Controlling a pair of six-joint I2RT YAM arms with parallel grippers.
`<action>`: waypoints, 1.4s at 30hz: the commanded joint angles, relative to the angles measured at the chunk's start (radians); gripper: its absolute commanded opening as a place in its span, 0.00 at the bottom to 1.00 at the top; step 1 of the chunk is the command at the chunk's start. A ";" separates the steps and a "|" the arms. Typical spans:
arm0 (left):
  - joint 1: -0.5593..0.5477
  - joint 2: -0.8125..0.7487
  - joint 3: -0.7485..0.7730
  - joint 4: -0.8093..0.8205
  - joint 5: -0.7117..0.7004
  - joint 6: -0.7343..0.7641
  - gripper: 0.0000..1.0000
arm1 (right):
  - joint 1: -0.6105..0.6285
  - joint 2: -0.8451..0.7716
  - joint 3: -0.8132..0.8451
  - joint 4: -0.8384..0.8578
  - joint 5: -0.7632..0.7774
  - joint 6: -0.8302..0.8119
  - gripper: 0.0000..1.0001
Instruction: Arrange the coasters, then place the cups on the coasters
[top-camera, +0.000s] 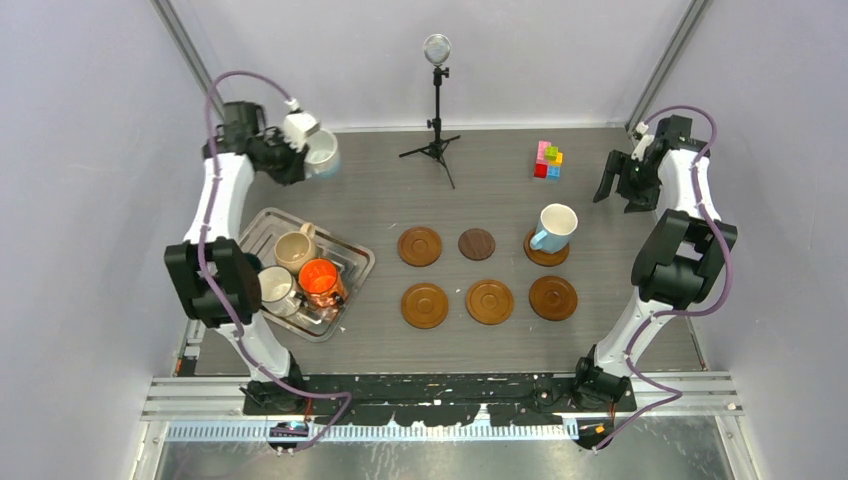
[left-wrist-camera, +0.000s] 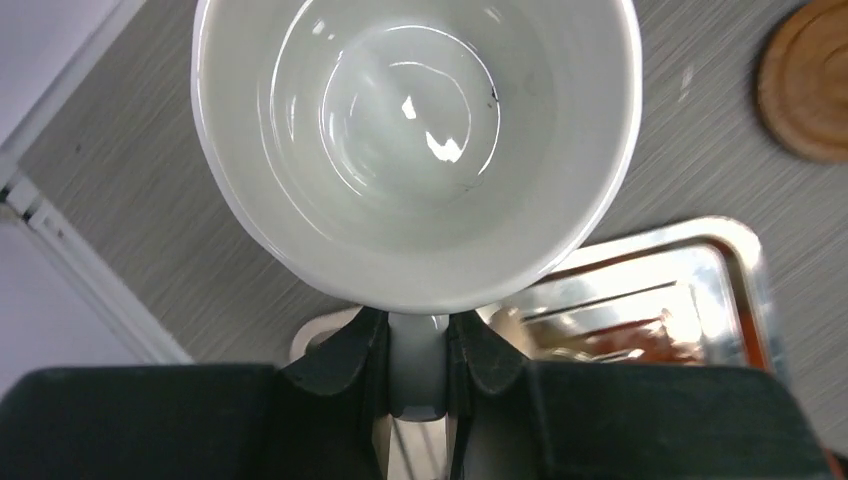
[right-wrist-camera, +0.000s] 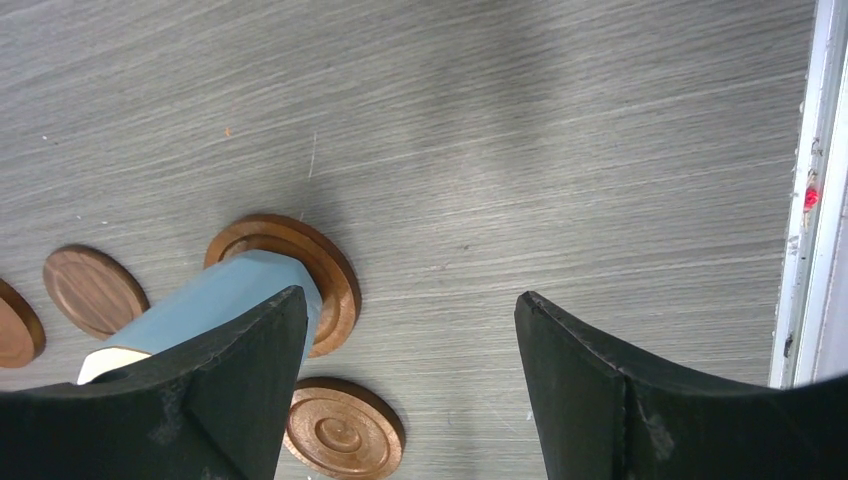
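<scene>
**Top view:** left arm (top-camera: 215, 215) runs up the left edge of the desk (top-camera: 400, 185), elbow over the tray (top-camera: 262, 225), wrist bent right near the far left corner. The left jaws are clamped on the handle of the white mug (top-camera: 323, 156). It is lifted clear of the desk.

Right arm (top-camera: 665, 265) is folded at the right edge, forearm reaching toward the far right corner. The right jaws are apart, pointing down, nothing in them.

Six coasters (top-camera: 425, 305) sit mid-desk in two rows of three, with the small dark coaster (top-camera: 476, 244) in the middle of the far row. The light blue mug (top-camera: 553, 227) sits on the far row's right coaster. The tray at the left edge carries the beige mug (top-camera: 295, 250), orange mug (top-camera: 320, 283) and dark-rimmed white mug (top-camera: 275, 290). A tripod stand (top-camera: 437, 100) and colour blocks (top-camera: 548, 160) are near the far edge.

**Left wrist:** jaws pinch the handle (left-wrist-camera: 415, 350) from both sides. The mug's mouth faces the camera, inside glossy and empty. The tray corner is behind it.

**Right wrist:** jaws wide apart over bare desk near the right edge. The light blue mug on its coaster is partly hidden behind one finger (right-wrist-camera: 230, 400).
</scene>
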 joint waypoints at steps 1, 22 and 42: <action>-0.213 -0.030 0.135 0.058 -0.145 -0.313 0.00 | 0.005 -0.067 0.046 0.015 -0.018 0.028 0.81; -0.937 0.055 -0.097 0.413 -0.539 -0.750 0.00 | -0.009 -0.118 -0.002 0.049 -0.064 0.115 0.81; -1.025 0.119 -0.261 0.689 -0.548 -0.818 0.00 | -0.011 -0.126 -0.027 0.075 -0.068 0.156 0.81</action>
